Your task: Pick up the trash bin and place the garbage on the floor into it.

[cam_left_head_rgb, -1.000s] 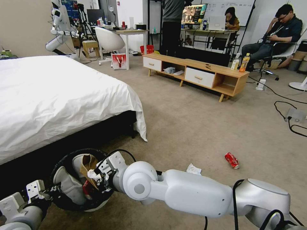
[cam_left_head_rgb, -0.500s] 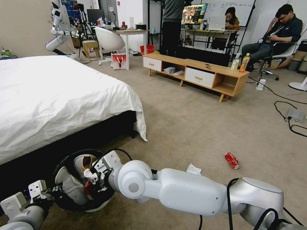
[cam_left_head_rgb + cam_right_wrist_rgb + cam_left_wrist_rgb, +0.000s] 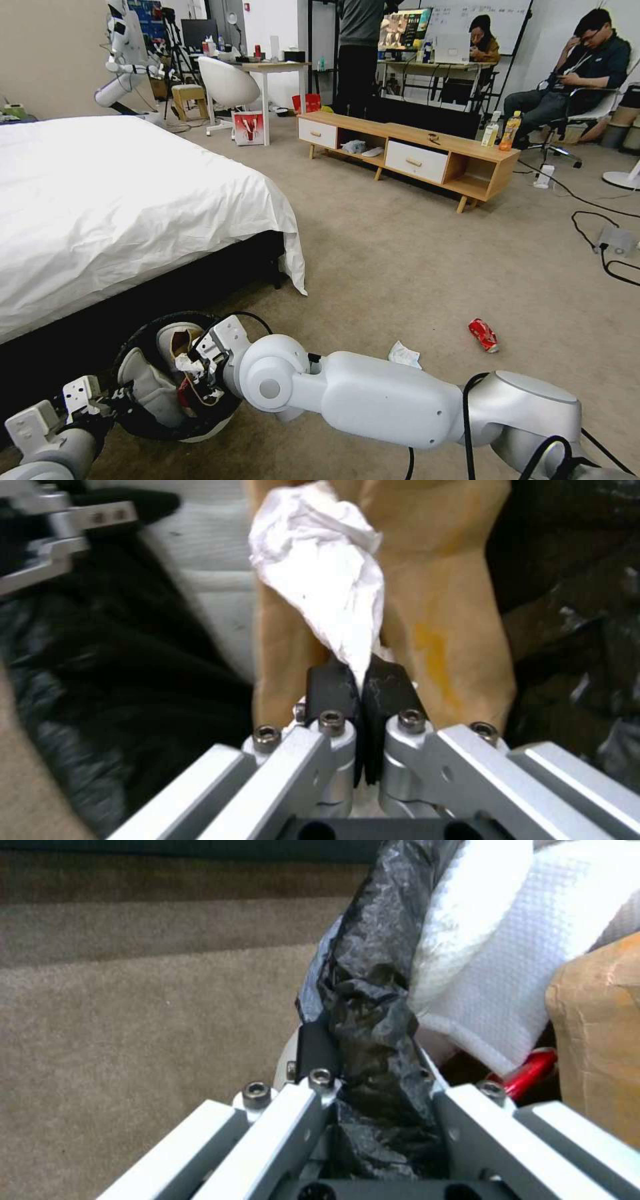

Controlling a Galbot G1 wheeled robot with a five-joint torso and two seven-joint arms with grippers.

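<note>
Beige carpet, left pincer clamping trash bin rim, right pincer pinching tissue, no legible writing

The trash bin was held above the floor just in front of the bed, near its foot corner. The left gripper clamped the bin's left rim; the right gripper hung over the bin's opening, pinching a tissue. Inside the bin lay a paper bag and a paper towel. To the right of the bin, another tissue lay on the floor, and a can lay farther right of it. Well behind the bin, beyond the open floor, stood a low cabinet.
</note>
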